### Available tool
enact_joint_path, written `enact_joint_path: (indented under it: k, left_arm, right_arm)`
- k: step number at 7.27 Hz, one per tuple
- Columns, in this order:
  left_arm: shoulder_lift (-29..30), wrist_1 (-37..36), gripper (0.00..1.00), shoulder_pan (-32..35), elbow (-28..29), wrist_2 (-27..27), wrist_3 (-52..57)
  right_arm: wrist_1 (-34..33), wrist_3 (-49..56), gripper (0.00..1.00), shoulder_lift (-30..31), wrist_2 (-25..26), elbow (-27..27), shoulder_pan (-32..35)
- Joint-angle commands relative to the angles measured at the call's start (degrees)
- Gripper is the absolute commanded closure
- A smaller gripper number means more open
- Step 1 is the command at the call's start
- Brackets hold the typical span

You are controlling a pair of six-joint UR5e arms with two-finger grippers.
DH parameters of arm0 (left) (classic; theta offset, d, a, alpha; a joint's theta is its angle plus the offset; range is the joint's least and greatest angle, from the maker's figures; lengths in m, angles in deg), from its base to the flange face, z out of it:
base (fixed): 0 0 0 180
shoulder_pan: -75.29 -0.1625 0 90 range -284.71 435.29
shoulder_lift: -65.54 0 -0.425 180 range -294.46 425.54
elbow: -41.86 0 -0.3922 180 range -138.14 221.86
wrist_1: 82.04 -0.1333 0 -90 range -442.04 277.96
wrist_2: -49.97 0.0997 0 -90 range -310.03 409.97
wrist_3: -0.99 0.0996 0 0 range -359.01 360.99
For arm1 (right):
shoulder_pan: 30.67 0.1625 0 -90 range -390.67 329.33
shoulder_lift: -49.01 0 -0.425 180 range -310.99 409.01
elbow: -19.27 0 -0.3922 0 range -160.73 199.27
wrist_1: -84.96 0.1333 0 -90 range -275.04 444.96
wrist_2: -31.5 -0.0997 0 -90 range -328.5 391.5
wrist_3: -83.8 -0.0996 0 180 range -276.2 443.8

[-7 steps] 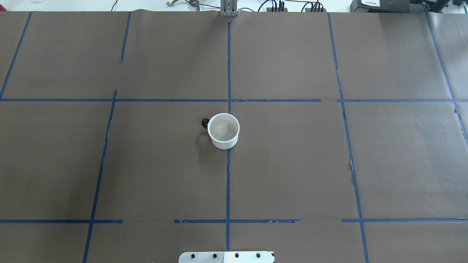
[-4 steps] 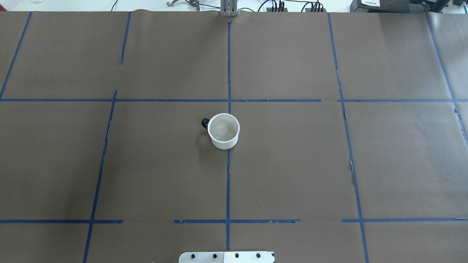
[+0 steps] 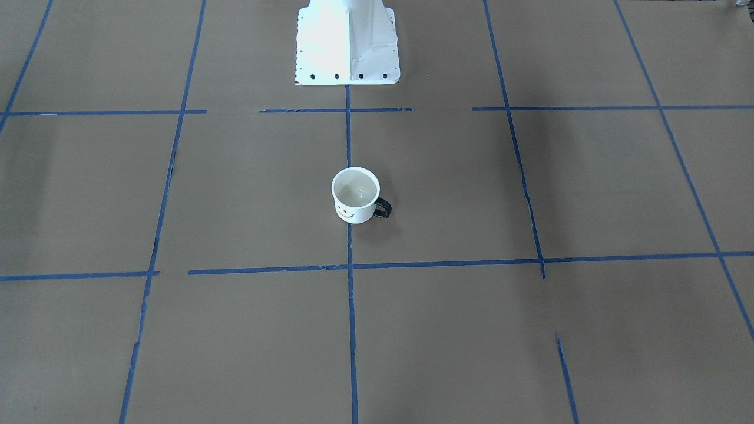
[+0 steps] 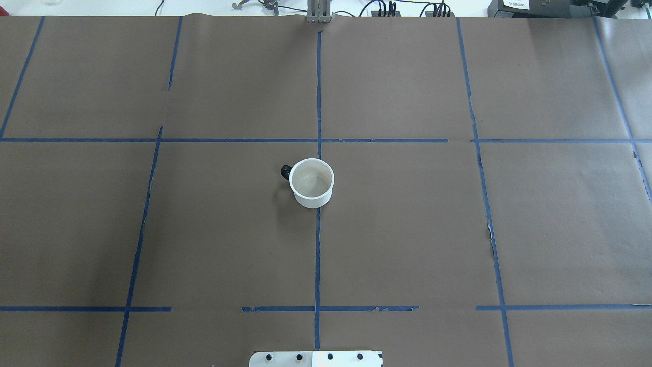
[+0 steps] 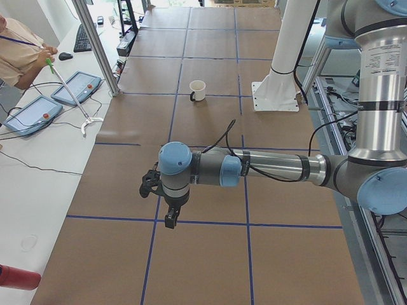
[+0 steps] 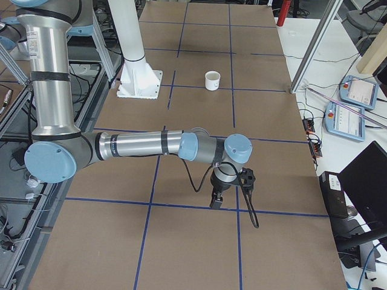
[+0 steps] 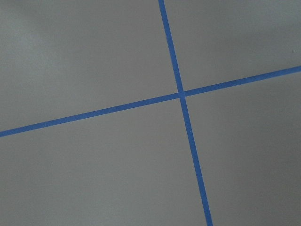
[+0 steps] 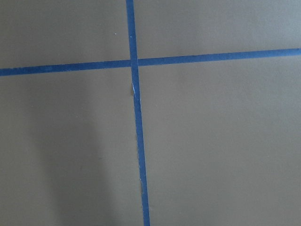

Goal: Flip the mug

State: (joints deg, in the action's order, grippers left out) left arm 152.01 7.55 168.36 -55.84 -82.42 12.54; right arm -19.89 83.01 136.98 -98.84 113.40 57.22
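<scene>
The white mug point(image 4: 311, 182) stands upright, mouth up, at the middle of the brown table on a blue tape line. Its black handle point(image 4: 285, 172) points to the overhead view's left. Its smiley face shows in the front-facing view point(image 3: 347, 213). The mug is small and far in both side views point(image 5: 198, 90) point(image 6: 211, 80). My left gripper point(image 5: 170, 217) hangs high over the table's left end, far from the mug. My right gripper point(image 6: 216, 200) hangs well over the right end. I cannot tell whether either is open or shut. The wrist views show only paper and tape.
The white robot base plate point(image 3: 347, 41) sits at the table's robot-side edge. Blue tape lines point(image 4: 317, 255) grid the brown paper. An operator point(image 5: 19, 51) and touch pads point(image 5: 76, 88) are beside the table's far side; more pads point(image 6: 357, 92) show in the right view.
</scene>
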Motion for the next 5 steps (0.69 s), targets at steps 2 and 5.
enact_joint_path:
  k: [2, 5]
  left_arm:
    - [-0.43, 0.06, 0.0, -0.08, 0.58, -0.06, 0.05]
    - [-0.51, 0.06, 0.0, 0.01, 0.41, -0.06, -0.04]
  right_arm:
    - [0.0, 0.0, 0.0, 0.0, 0.0, -0.09, 0.0]
    - [0.0, 0.0, 0.0, 0.0, 0.0, 0.0, 0.0]
